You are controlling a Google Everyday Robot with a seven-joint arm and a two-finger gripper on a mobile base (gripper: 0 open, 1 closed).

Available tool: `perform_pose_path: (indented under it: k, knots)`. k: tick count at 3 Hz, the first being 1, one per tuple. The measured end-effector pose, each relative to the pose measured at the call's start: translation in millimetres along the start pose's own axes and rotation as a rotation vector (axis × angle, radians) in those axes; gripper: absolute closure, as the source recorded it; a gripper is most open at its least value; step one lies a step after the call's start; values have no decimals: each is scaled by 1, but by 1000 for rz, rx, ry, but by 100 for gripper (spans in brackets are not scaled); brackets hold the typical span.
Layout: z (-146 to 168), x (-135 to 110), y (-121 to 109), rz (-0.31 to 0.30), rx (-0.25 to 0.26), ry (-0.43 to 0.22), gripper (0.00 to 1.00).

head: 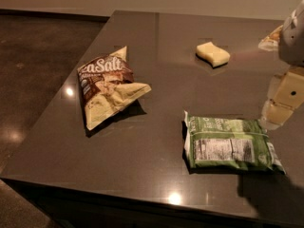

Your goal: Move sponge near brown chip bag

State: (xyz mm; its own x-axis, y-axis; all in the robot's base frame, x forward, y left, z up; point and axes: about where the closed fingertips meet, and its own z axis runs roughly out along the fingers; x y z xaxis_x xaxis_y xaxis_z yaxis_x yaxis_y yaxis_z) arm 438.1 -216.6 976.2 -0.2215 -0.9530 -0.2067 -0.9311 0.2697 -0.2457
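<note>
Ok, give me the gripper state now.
Gripper: right edge, beside the green bag; open. Sponge lies apart from it.

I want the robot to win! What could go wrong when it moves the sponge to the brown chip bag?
1. The gripper hangs at the right side of the table, just past the green bag. Swinging toward the sponge, it might bump that bag.
2. The sponge is small and low, so a grab could miss or shove it away.
3. The brown chip bag looks puffy and light, so setting the sponge too close might nudge it.
</note>
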Motion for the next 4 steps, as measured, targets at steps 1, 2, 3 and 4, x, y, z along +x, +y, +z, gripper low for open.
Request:
perform_pose_path:
  k: [1,2,3,4]
  knots:
    - [0,0,0,0,0,0,0]
    - [1,-1,-8,32,3,10,0]
    - [12,-4,-34,103,9,21,0]
    - [39,-8,-76,201,13,7,0]
